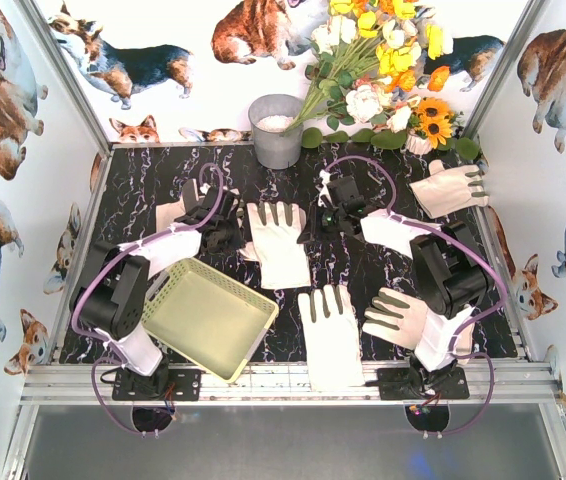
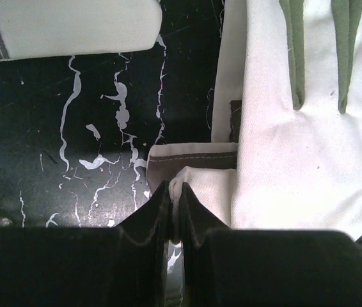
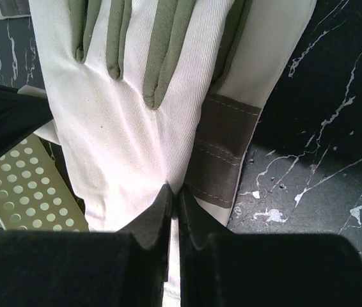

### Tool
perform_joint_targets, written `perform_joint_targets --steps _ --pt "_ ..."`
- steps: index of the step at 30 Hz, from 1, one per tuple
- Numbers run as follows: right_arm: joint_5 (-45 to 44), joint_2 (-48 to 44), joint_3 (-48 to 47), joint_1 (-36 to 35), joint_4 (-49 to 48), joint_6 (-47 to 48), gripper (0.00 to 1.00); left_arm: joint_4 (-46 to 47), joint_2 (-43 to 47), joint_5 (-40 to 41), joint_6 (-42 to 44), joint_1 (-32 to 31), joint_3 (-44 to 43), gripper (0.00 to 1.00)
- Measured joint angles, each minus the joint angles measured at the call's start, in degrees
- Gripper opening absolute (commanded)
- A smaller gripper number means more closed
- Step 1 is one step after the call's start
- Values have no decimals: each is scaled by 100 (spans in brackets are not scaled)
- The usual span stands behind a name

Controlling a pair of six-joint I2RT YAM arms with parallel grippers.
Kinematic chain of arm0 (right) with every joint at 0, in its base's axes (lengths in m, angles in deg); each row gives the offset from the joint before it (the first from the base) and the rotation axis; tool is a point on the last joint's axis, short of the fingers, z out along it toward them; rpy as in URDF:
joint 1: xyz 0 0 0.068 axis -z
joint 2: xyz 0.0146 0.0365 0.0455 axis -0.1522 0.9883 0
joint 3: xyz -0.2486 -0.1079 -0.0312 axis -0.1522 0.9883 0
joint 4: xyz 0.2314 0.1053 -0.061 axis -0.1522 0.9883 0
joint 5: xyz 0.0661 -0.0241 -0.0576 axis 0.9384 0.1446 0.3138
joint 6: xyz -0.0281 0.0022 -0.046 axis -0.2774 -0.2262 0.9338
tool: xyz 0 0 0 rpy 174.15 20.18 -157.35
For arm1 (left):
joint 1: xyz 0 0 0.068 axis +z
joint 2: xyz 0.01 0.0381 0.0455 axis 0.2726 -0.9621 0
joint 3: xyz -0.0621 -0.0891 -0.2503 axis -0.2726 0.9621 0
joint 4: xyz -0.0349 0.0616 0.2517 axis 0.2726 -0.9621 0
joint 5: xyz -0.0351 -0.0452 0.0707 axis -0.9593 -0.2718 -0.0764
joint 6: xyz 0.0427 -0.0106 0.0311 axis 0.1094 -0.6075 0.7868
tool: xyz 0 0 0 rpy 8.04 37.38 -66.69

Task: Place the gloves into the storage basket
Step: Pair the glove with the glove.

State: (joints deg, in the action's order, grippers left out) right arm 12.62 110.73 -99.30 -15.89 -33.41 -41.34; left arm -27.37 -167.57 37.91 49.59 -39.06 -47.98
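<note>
My right gripper (image 3: 171,190) is closed on a glove (image 3: 123,128). The jaws press together over the white cloth at its side edge, and its green-patched fingers point away from me. I judge the side edge is the place to take it because loose cloth there bunches into a pinch and the rest can trail behind. The basket (image 3: 15,192) shows its holed wall just beside this glove in my wrist view, so the carry should be short.

My left gripper (image 2: 170,185) has its jaws together too, with the tips at the edge of a grey-banded cuff (image 2: 194,160) lying on the table (image 2: 72,160). A fold of cream cloth rises to them, but I cannot tell whether it is truly caught.

From above, the other gloves (image 1: 328,335) lie flat and scattered around the basket. Nothing is in it, so the job seems barely begun.
</note>
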Motion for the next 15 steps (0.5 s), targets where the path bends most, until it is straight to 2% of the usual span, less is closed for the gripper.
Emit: perform_joint_targets --steps 15 --pt "-114 105 0 -11 129 37 0 122 -413 -162 144 2 -83 0"
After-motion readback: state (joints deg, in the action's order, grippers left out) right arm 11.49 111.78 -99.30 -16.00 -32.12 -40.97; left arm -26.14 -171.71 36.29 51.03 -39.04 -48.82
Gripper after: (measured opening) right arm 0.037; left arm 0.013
